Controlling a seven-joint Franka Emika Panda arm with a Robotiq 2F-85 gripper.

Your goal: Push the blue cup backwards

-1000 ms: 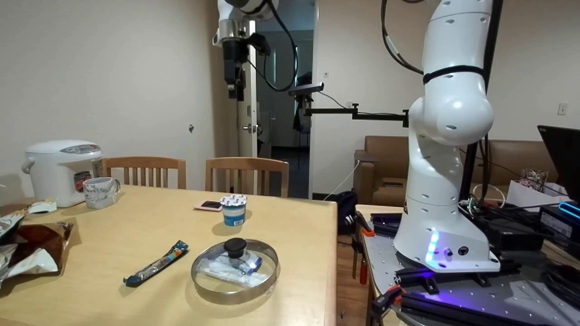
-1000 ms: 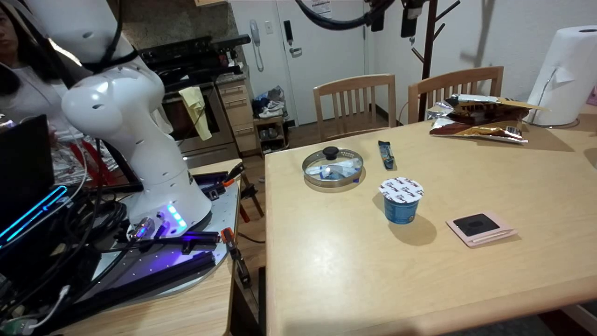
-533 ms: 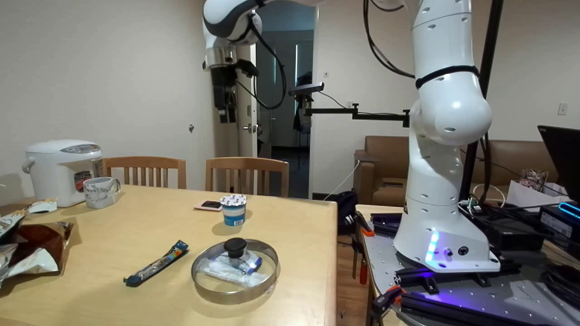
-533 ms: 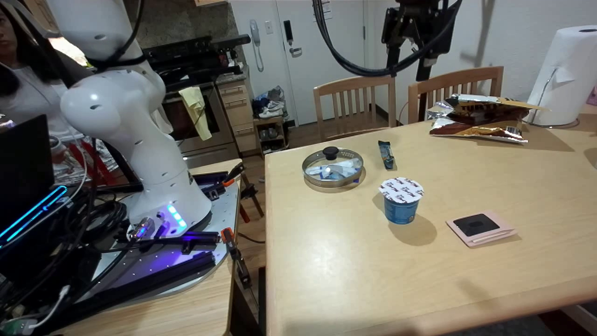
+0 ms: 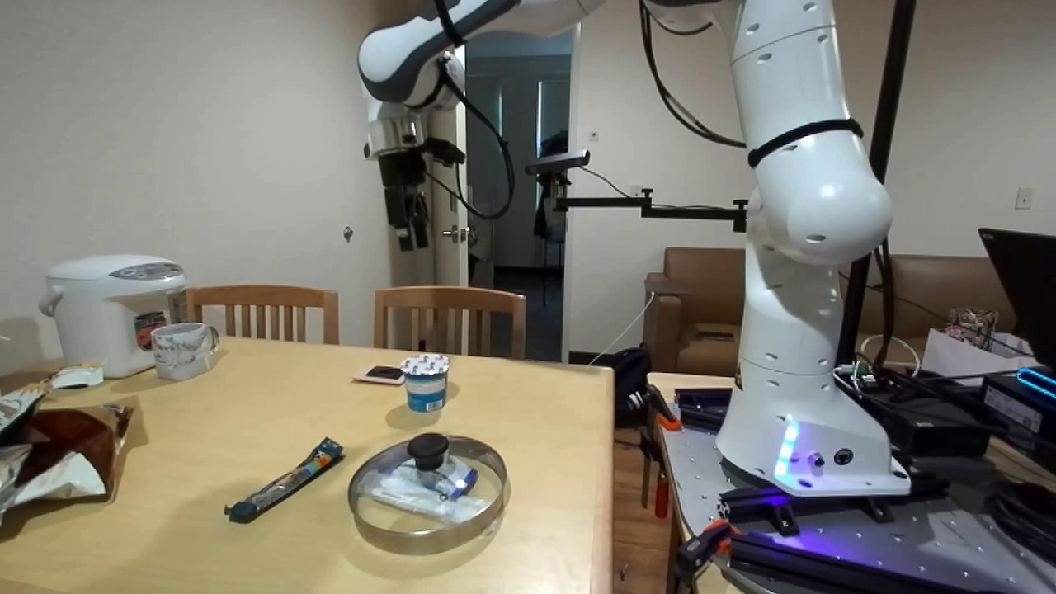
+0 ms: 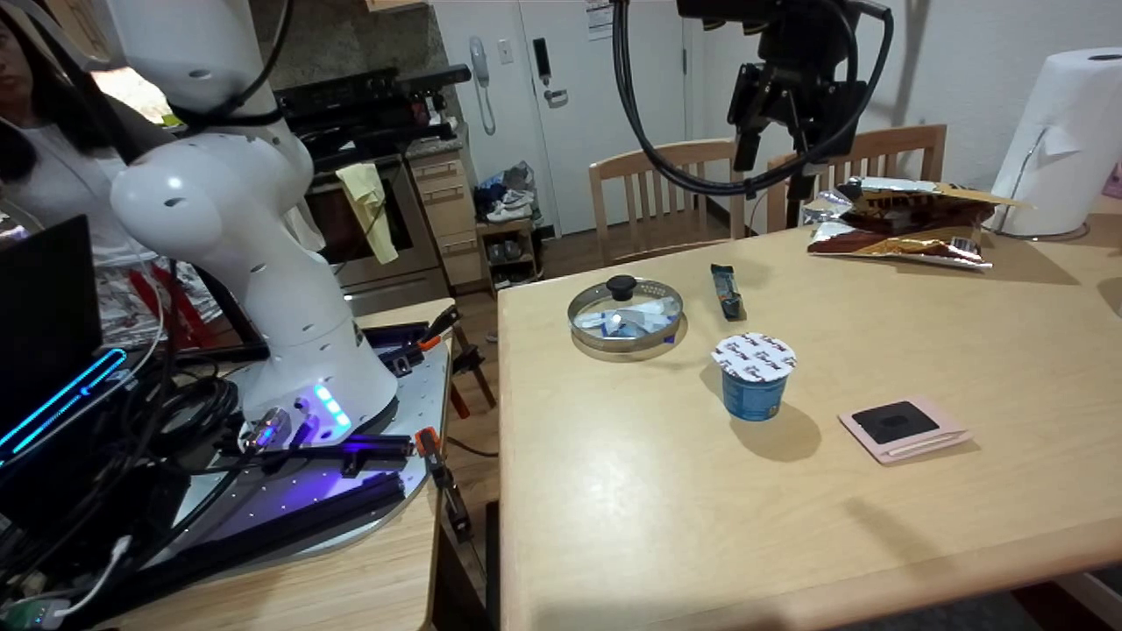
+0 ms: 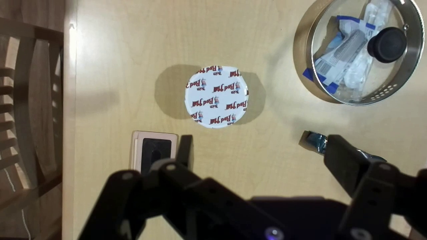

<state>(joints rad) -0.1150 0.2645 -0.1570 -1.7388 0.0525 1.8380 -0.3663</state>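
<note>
A blue cup point(image 6: 754, 394) stood upright on a table point(image 6: 631, 517), near a wallet point(image 6: 907, 429). The gripper point(image 7: 262, 150) hung higher, jaws apart, seemingly at the approach; next it needed lowering beside the cup to push.

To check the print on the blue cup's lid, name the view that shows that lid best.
The wrist view: it looks down on the lid, whole and large, its red print clear. Both exterior views show the lid smaller and slanted, its print blurred, but also the side of the blue cup.
</note>
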